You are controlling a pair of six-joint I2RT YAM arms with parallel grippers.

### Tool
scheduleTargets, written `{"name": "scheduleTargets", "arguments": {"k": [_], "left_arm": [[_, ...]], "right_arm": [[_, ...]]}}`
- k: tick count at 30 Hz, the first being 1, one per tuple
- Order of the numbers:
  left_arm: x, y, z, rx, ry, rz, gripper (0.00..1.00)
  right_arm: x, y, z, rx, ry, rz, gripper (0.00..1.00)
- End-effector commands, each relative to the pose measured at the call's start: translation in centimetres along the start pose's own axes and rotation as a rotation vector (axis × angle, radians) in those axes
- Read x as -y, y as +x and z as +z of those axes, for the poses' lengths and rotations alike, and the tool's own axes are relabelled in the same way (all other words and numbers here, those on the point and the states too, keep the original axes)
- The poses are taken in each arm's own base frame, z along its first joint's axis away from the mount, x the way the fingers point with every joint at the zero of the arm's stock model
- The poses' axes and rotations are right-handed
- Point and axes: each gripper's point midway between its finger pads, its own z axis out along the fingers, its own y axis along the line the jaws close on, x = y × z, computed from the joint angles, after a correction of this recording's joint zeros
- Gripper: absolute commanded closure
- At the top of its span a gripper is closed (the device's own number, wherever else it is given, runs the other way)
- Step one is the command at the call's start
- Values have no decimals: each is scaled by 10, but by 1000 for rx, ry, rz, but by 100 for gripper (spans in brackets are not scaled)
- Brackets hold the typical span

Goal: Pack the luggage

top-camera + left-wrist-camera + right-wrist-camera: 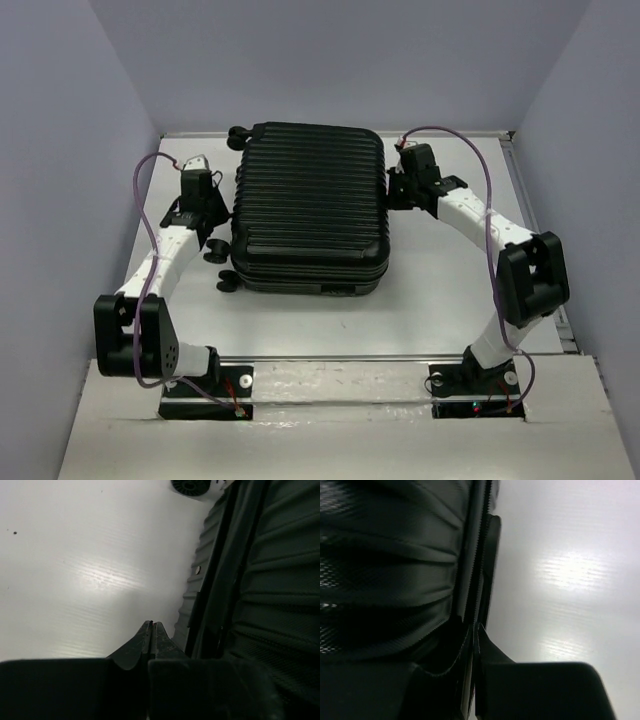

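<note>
The luggage, a black ribbed hard-shell suitcase, lies shut and flat in the middle of the table, with its caster wheels on the left side. My left gripper sits just off the luggage's left side. In the left wrist view the left gripper is shut with nothing between its fingers, and the luggage fills the right. My right gripper is at the luggage's right side. In the right wrist view the right gripper is shut, its tips at the zipper seam of the luggage.
The white table is walled in by pale panels on the left, right and back. A caster wheel shows at the top of the left wrist view. Purple cables loop off both arms.
</note>
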Motion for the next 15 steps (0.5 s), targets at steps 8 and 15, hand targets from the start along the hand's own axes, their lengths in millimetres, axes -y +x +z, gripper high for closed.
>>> {"name": "scheduleTargets", "arguments": {"k": [8, 15], "left_arm": [[133, 130, -126, -222, 472, 247, 94], [167, 85, -198, -62, 633, 185, 94]], "right_arm": [[-163, -116, 30, -7, -620, -38, 46], [-105, -204, -53, 230, -408, -73, 0]]}}
